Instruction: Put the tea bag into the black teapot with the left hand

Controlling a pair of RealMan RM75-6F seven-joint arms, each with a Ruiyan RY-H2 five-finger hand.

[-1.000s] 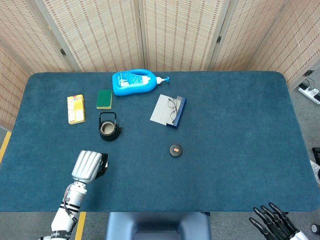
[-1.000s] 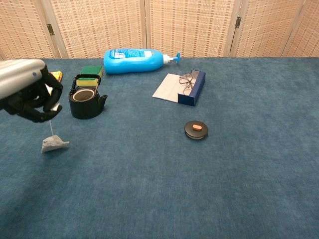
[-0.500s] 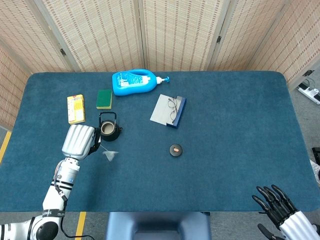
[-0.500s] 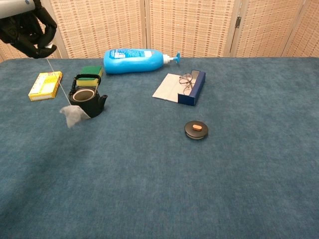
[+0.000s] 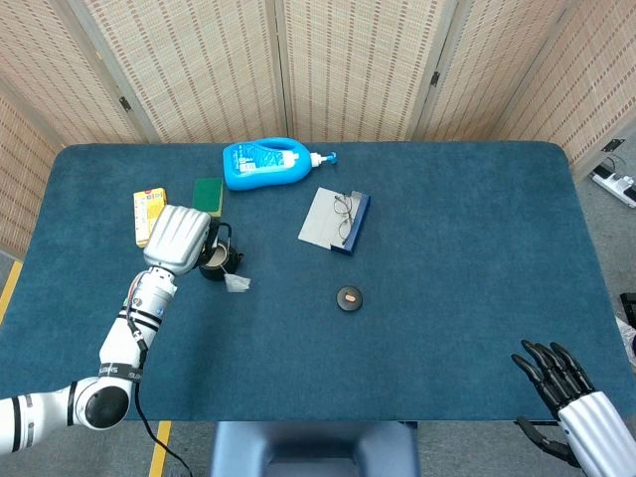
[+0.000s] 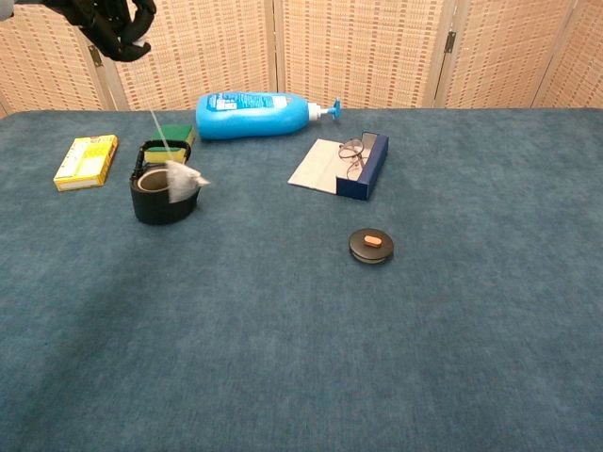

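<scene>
The black teapot (image 6: pixel 158 193) stands lidless at the table's left; the head view shows the teapot (image 5: pixel 213 260) partly under my left hand. My left hand (image 5: pixel 177 238) is raised above it and pinches the tea bag's string; in the chest view the left hand (image 6: pixel 111 19) sits at the top left corner. The white tea bag (image 6: pixel 184 179) dangles on the string just right of the pot's rim, swinging; the head view places the tea bag (image 5: pixel 237 284) right of the pot. My right hand (image 5: pixel 568 390) hangs off the table's near right corner, fingers spread, holding nothing.
A round black lid (image 6: pixel 371 245) with an orange knob lies mid-table. A blue detergent bottle (image 6: pixel 254 115), green sponge (image 5: pixel 207 195) and yellow box (image 6: pixel 86 161) lie around the teapot. Glasses rest on a blue case (image 6: pixel 350 163) further right.
My left hand has risen and moved right and farther back, from the near left to above the teapot. The tea bag lifted off the table and swung over to the pot's right side.
</scene>
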